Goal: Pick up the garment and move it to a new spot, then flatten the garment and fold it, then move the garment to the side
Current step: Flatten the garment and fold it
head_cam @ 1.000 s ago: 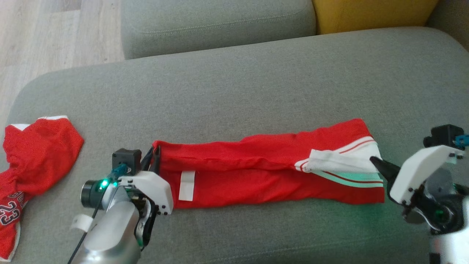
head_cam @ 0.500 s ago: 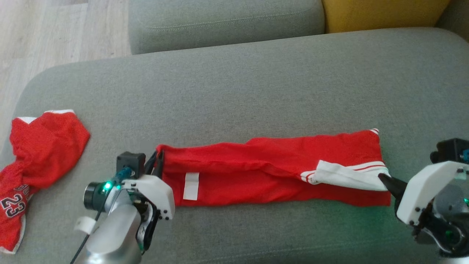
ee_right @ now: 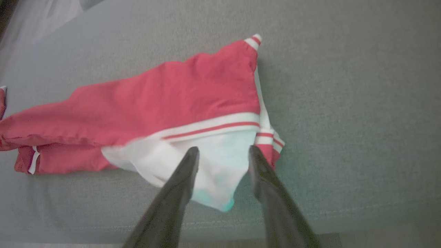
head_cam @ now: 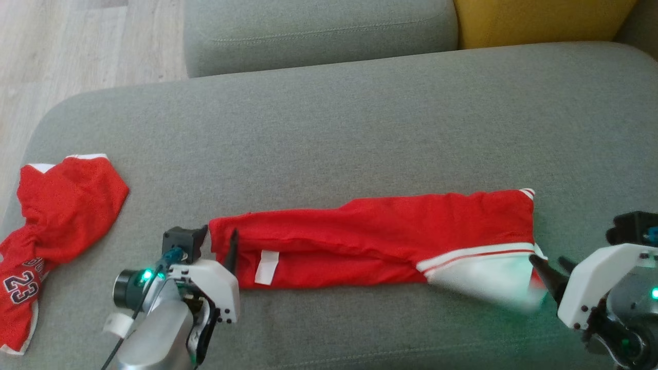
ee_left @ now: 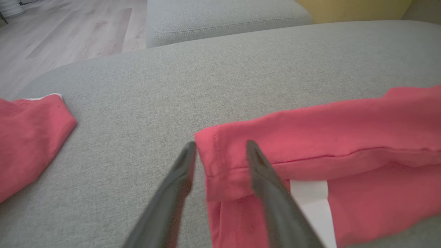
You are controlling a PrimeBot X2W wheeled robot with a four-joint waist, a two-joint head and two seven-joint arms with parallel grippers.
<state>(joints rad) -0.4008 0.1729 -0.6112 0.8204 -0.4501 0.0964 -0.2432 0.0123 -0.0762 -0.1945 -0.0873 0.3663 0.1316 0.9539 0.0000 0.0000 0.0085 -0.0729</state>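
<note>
The garment [head_cam: 370, 236] is red with white trim and lies folded in a long strip across the grey sofa seat [head_cam: 329, 133]. My left gripper [head_cam: 220, 235] is open at the strip's left end. In the left wrist view the gripper [ee_left: 220, 147] has the hemmed corner of the garment [ee_left: 327, 131] lying loose between its spread fingers. My right gripper [head_cam: 547, 259] is open at the right end. In the right wrist view the gripper [ee_right: 224, 151] stands over a blurred white flap of the garment [ee_right: 172, 100].
A second red garment with the number 23 [head_cam: 56, 216] lies crumpled at the seat's left end. A grey back cushion [head_cam: 318, 31] and a yellow cushion [head_cam: 534, 20] stand behind. Wooden floor [head_cam: 77, 46] shows at the far left. The seat's front edge runs close to both grippers.
Both grippers have opened and let go of the garment's two ends. The white-trimmed flap at the right end has dropped toward the seat. The head camera has shifted a little.
</note>
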